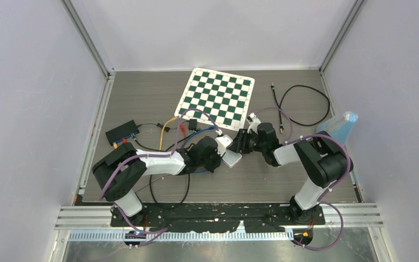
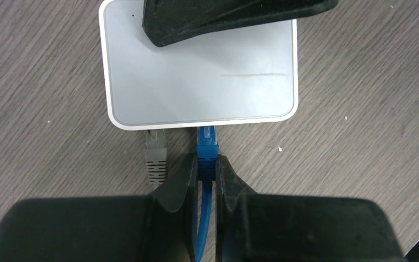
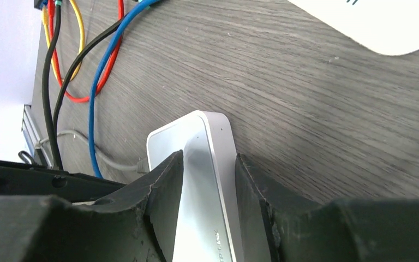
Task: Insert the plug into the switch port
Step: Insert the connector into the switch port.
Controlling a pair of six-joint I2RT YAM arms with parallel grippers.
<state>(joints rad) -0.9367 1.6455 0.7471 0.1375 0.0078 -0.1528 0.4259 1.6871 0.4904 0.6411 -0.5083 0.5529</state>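
The white switch (image 2: 202, 82) lies flat on the wooden table, at its centre in the top view (image 1: 232, 159). A blue plug (image 2: 206, 144) on a blue cable meets the switch's near edge, its clear tip reaching under the rim; how deep it sits is hidden. My left gripper (image 2: 206, 164) is shut on the blue plug's boot. A grey plug (image 2: 155, 150) sits in the port beside it. My right gripper (image 3: 208, 161) reaches, partly open, around the switch (image 3: 207, 180) from the opposite side, with one finger (image 2: 218, 16) lying over its top face.
A green-and-white chessboard mat (image 1: 216, 97) lies behind the switch. A small black box (image 1: 122, 132) with red, yellow, blue and black cables (image 3: 76, 54) sits at the left. A loose black cable (image 1: 305, 103) and a pale blue object (image 1: 339, 126) are at the right.
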